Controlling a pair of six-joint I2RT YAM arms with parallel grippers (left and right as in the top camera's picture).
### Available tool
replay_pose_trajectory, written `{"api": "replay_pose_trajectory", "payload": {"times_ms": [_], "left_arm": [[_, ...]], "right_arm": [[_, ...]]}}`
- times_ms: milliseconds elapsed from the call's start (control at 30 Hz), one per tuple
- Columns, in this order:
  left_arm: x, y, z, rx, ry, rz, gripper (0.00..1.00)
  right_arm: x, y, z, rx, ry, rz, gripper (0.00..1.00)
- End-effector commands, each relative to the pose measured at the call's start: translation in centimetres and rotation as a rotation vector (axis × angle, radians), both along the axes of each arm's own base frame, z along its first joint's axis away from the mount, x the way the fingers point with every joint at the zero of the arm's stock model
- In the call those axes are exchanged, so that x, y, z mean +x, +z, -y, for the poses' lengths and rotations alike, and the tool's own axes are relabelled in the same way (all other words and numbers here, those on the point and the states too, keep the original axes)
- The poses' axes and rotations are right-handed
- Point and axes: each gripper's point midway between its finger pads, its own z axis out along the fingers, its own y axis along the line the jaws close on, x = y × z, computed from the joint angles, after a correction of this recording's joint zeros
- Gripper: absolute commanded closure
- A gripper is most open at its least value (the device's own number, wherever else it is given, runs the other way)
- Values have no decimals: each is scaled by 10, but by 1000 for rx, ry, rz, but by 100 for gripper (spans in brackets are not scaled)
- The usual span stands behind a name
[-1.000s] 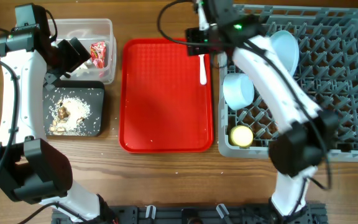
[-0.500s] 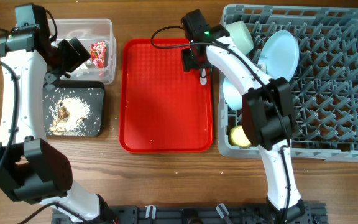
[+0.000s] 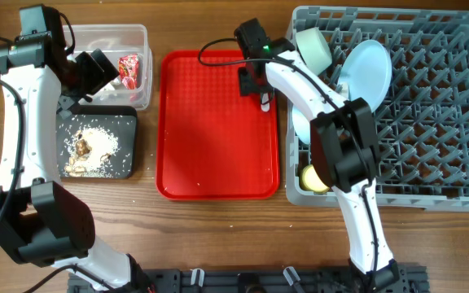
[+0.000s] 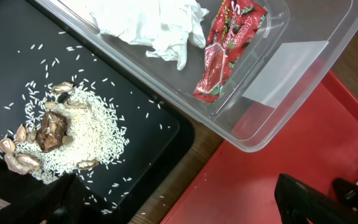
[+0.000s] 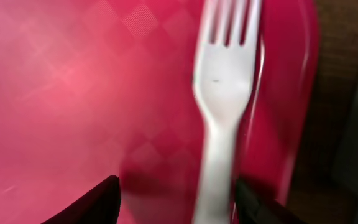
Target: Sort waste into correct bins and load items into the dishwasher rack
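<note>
Left wrist: left fingers (image 4: 309,199) spread; wrapper (image 4: 229,50) lettering illegible; right fingers (image 5: 98,202) parted astride fork (image 5: 222,93).

White fork (image 5: 221,81), red checker-textured tray (image 5: 73,93), grey rack (image 3: 438,114).

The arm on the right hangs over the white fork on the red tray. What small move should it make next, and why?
Probably lower slightly and close on the handle. The right gripper stands open with the white fork lying between its jaws on the red tray, not yet gripped, and it belongs in the dishwasher rack.
</note>
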Motion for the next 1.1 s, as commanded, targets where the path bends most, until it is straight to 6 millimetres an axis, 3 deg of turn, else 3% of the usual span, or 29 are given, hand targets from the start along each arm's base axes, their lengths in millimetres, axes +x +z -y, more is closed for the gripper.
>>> {"api": "replay_pose_trajectory", "payload": {"times_ms": [0, 100, 200, 267, 600, 733, 900, 1067], "left_arm": [[2, 11, -2, 12, 12, 30, 0], [2, 11, -2, 12, 12, 30, 0], [2, 11, -2, 12, 12, 30, 0], [2, 11, -2, 12, 12, 30, 0], [2, 11, -2, 12, 12, 30, 0], [2, 11, -2, 12, 12, 30, 0], [2, 11, -2, 12, 12, 30, 0], [2, 11, -2, 12, 12, 30, 0]], "right_arm": [[2, -5, -5, 13, -15, -1, 41], [-1, -5, -11, 41, -5, -20, 52], [-8, -8, -16, 69, -1, -52, 80], [-13, -9, -18, 73, -4, -68, 88], [-22, -8, -27, 86, 9, -95, 92], [-22, 4, -27, 92, 13, -81, 93], [-18, 40, -27, 120, 15, -27, 92], [-20, 99, -22, 156, 20, 52, 93]]}}
